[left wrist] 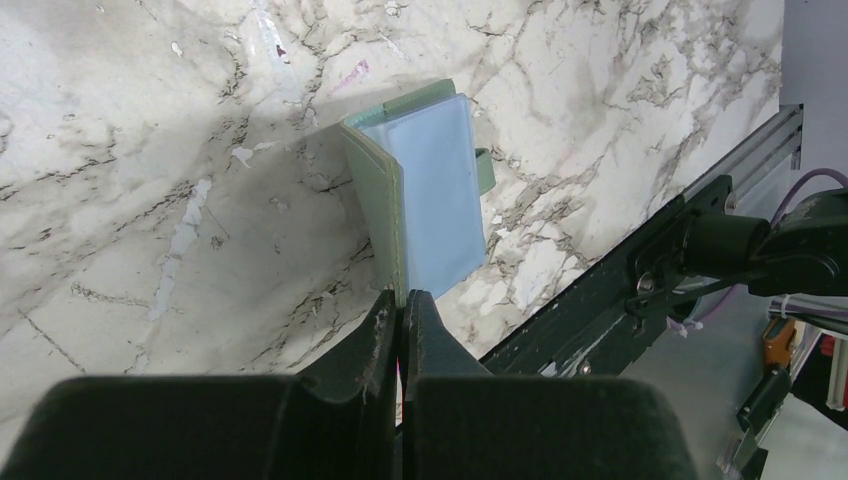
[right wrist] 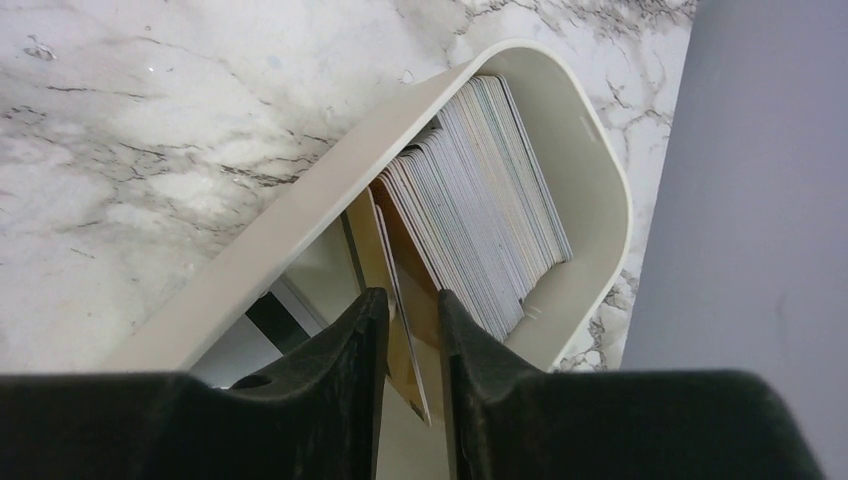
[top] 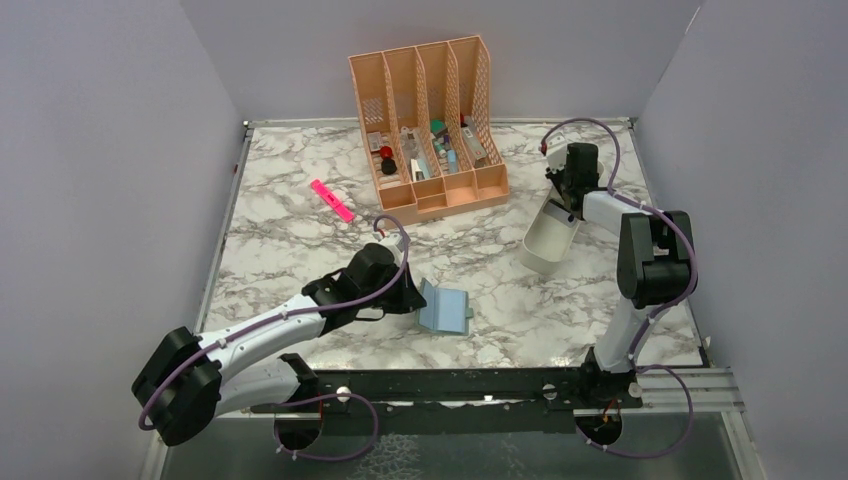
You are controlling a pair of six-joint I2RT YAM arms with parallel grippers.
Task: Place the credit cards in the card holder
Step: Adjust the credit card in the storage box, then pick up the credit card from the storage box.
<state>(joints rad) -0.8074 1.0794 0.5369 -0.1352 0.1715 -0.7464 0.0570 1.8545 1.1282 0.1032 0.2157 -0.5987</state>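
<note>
Right up at the lens, the left gripper [left wrist: 402,298] had its two black fingers pressed flat together, pinching the bottom edge of the green cover of the card holder [left wrist: 435,190]. The holder stood propped open on the marble table [top: 300,250], near the front edge and just beside the left arm's wrist. Its blue-grey inner pocket faced up and out, and a small green tab poked out on its far side.

Over on the other side, the right gripper [right wrist: 412,300] was dipped into the white tray [right wrist: 600,180], which lay towards the right edge of the table. Its fingers stood a little apart with a gold card [right wrist: 372,240] standing on edge in the gap between them. Whether the pads actually squeezed that card, I could not tell. Just behind it a thick stack of credit cards [right wrist: 480,200] leaned on edge against the tray's rounded far end.

Further back sat the peach organizer [top: 425,120], its slots holding small items. A pink highlighter [top: 331,200] lay on the marble to its left, well apart from both arms.
</note>
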